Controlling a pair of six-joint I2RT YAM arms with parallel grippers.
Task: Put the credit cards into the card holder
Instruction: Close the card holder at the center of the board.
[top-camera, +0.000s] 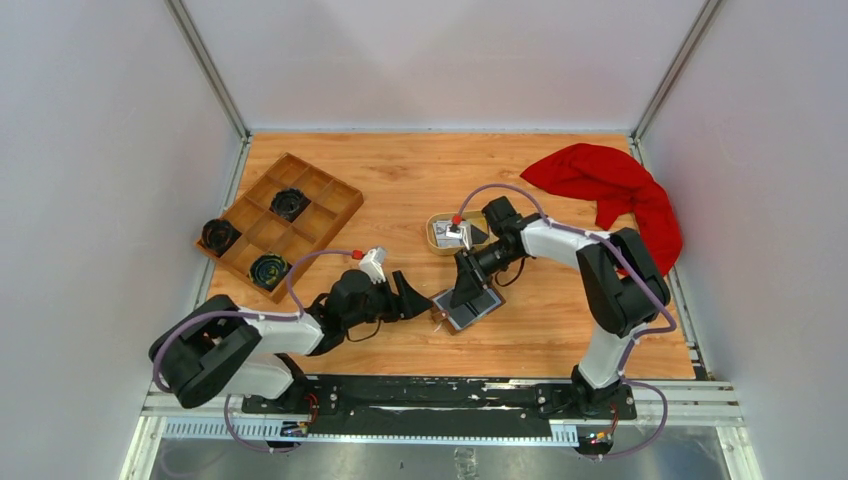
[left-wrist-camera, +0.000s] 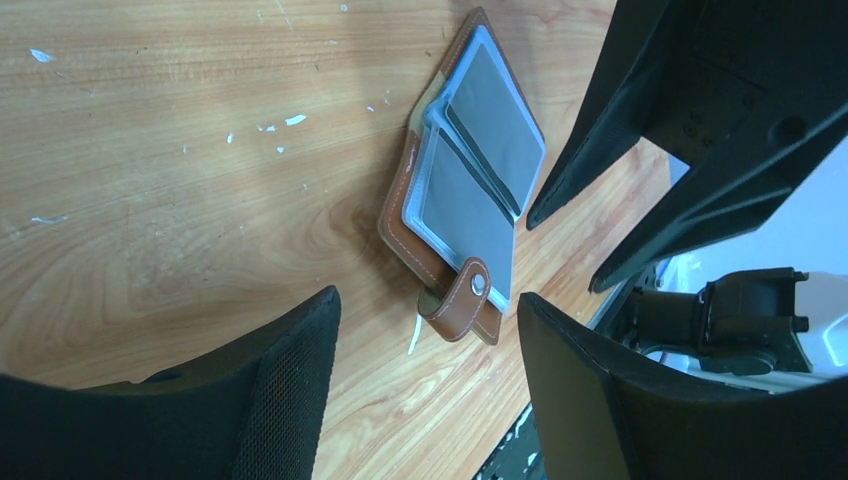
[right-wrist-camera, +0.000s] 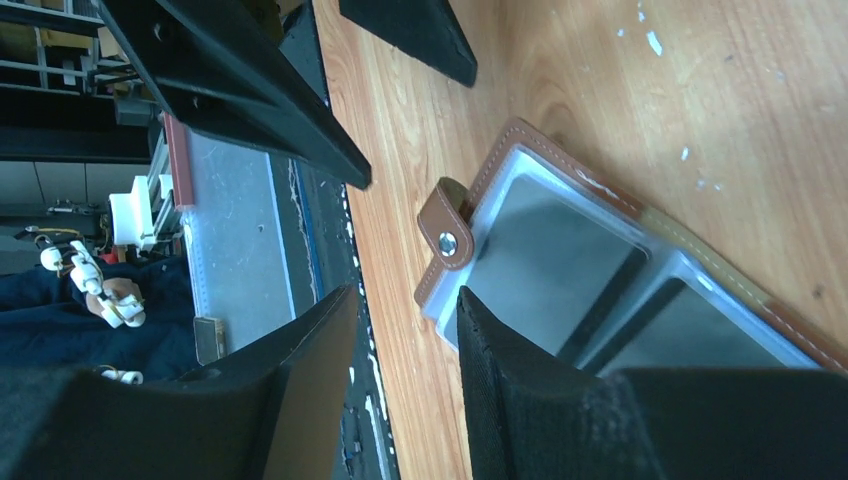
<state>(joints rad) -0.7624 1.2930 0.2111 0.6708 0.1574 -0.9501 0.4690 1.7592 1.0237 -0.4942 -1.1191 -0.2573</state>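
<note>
The left gripper (left-wrist-camera: 428, 300) gaped wide just short of the opened brown card holder (left-wrist-camera: 470, 210). The right gripper (right-wrist-camera: 407, 293) stood part-open at its clasp edge.

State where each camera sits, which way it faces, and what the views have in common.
Top external: above, behind the arm bases, looking down on the table; both arms show, left gripper and right gripper.
Left wrist: on the left arm, looking past its own fingers at the open card holder.
Right wrist: on the right arm, looking past its own fingers at the card holder's strap.
Shared: all three show the card holder; each wrist view catches the other gripper.
</note>
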